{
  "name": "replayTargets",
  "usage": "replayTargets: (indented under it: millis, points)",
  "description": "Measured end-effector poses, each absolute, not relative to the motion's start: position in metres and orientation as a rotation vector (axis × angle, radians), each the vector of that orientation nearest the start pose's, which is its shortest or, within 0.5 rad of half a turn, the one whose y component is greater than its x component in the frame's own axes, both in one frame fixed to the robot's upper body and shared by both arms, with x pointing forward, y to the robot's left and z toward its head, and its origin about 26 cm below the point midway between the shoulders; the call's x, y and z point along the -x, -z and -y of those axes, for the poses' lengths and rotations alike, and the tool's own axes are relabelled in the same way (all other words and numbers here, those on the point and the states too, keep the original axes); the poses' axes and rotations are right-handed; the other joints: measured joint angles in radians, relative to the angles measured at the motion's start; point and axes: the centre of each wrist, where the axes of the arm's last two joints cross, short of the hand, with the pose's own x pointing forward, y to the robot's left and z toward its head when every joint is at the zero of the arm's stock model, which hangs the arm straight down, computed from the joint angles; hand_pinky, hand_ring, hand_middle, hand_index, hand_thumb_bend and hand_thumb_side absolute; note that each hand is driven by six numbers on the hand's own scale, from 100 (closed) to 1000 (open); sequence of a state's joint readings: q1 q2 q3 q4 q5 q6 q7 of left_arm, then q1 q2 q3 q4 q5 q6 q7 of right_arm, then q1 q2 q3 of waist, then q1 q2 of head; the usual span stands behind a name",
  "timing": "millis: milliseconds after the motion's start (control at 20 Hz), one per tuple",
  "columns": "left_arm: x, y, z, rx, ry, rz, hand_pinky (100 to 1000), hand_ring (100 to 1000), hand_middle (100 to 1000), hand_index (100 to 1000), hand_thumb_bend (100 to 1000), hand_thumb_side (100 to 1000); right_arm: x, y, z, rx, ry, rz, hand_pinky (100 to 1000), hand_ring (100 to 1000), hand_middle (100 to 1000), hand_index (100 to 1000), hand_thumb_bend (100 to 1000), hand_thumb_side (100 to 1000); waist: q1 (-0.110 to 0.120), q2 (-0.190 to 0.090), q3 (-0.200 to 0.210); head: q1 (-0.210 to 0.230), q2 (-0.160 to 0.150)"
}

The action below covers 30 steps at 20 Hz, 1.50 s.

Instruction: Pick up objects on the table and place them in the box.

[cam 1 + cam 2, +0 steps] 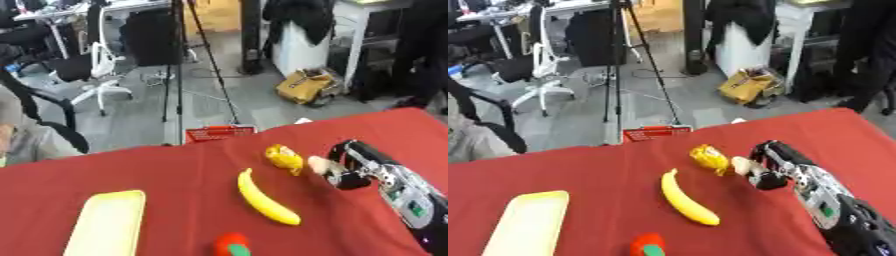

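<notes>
Red cloth covers the worktop, and the loose things lie spread across it, each apart from the others, which leaves room for a hand to come at any one of them. The right hand reaches in from the right side and sits just beside a small crumpled yellow thing; a pale piece shows at the hand's tip next to it. Whether the fingers are curled on that piece or merely lie against it I cannot tell. The approach looks aimed at the pale piece, the nearest item to that arm.

A banana lies in the middle, slanting from upper left to lower right, untouched. A red thing with a green patch sits at the near edge, partly cut off. At the left is a pale yellow tray, shallow and bare inside; it is probably the box the task means, placed within reach of the left arm. The left hand does not show in either view
</notes>
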State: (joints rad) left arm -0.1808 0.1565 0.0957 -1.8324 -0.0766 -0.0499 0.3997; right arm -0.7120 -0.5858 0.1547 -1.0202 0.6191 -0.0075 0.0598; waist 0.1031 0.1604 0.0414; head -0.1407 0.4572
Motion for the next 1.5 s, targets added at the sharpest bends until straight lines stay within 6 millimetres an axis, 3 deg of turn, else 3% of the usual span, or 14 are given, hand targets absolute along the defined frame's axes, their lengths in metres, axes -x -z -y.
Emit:
replayTargets:
  millis: [50, 450, 750, 1050, 1500]
  points:
    - [-0.306, -0.118, -0.276, -0.471, -0.253, 2.071, 549, 693, 654, 756, 611, 898, -0.437, -0.150, 0.351, 0.977, -0.987, 1.488, 322, 421, 502, 574, 100, 100, 0.000, 0.000, -0.001, 0.001, 0.000]
    - [-0.306, -0.118, -0.276, -0.474, -0.251, 2.072, 547, 690, 651, 756, 610, 895, -0.428, -0.205, 0.295, 0.892, -0.915, 1.792, 330, 426, 527, 602, 100, 100, -0.003, 0.000, 0.005, 0.009, 0.009]
    - [-0.306, -0.118, -0.276, -0.477, -0.258, 2.073, 547, 690, 649, 751, 606, 892, -0.430, -0.232, 0.258, 0.838, -0.915, 1.858, 333, 427, 533, 609, 100, 100, -0.013, -0.001, 0.037, 0.002, 0.014]
    - [-0.309, -0.123, -0.274, -0.472, -0.269, 2.089, 546, 694, 651, 746, 600, 887, -0.450, -0.221, 0.239, 0.782, -0.926, 1.803, 346, 437, 542, 619, 100, 100, -0.023, 0.000, 0.106, -0.020, 0.012]
    - [-0.312, -0.142, -0.268, -0.496, -0.300, 2.169, 553, 700, 658, 745, 587, 885, -0.468, -0.191, 0.244, 0.784, -0.932, 1.682, 353, 440, 544, 620, 100, 100, -0.054, 0.000, 0.247, -0.023, 0.011]
